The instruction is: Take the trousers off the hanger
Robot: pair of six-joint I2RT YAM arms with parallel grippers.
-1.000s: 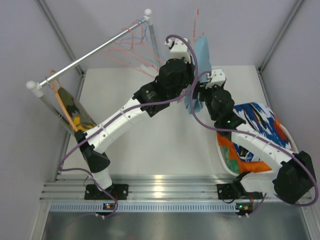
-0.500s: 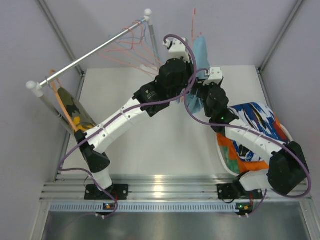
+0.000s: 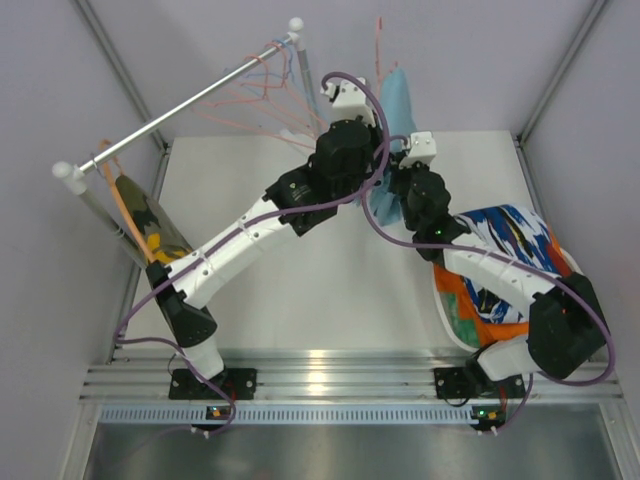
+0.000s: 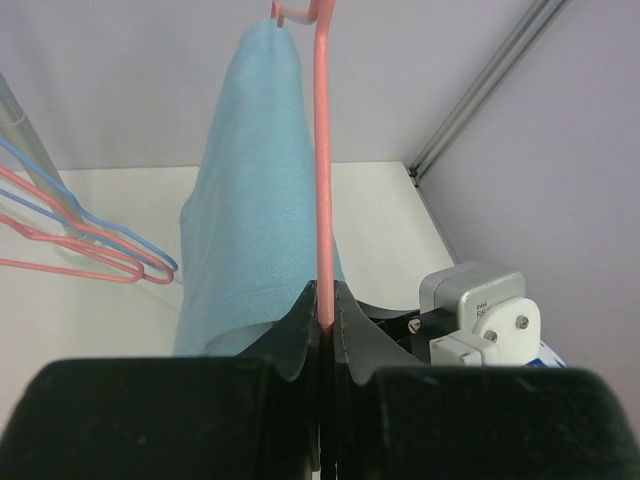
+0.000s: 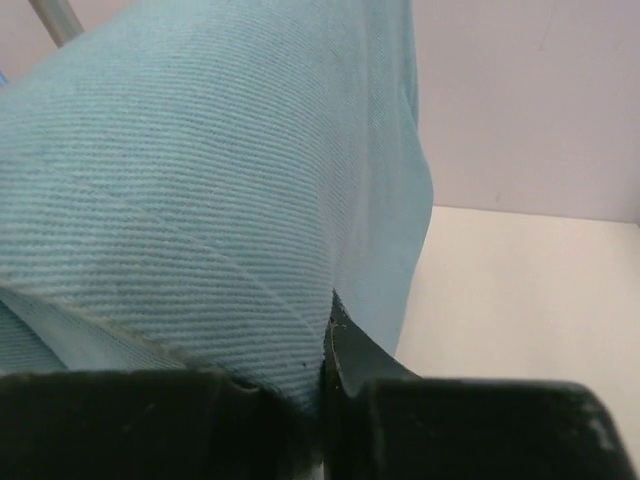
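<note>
White tabletop (image 3: 300, 270) lies bare at its middle, with walls close at the back and sides; we see the light blue trousers (image 4: 250, 200) hanging above its far edge on a pink hanger (image 4: 323, 150); the left fingers (image 4: 292, 335) are pressed together on the hanger's wire, just beside the cloth; the right fingers (image 5: 360, 360) pinch the trousers' cloth, with open tabletop to their right.
</note>
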